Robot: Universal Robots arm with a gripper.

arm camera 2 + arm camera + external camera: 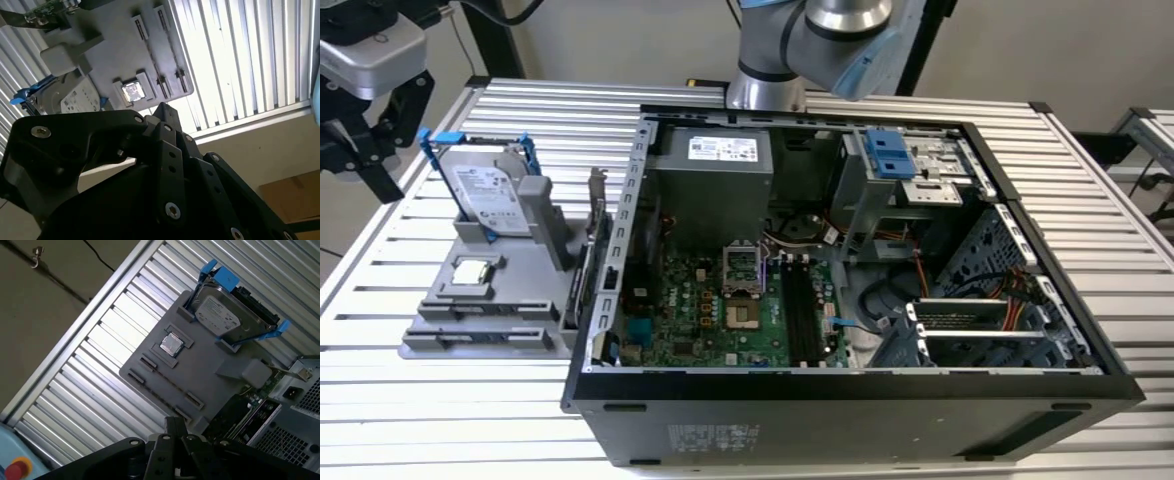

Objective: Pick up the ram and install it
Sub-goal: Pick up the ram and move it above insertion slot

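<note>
Apparently the pincer (172,427) hangs over the surface (90,380), its grip closed and empty. The ram, too thin to pick out, probably stands in slots of the tray (200,370) ahead; a skewed descent could clip the hard drive (220,315) beyond.

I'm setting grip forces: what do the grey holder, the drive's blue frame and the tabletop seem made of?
Grey holder: matte, uniform grey, probably plastic. Blue frame: smooth bright blue, likely plastic. Tabletop: silvery ribbed slats that glare, apparently bare aluminium.
</note>
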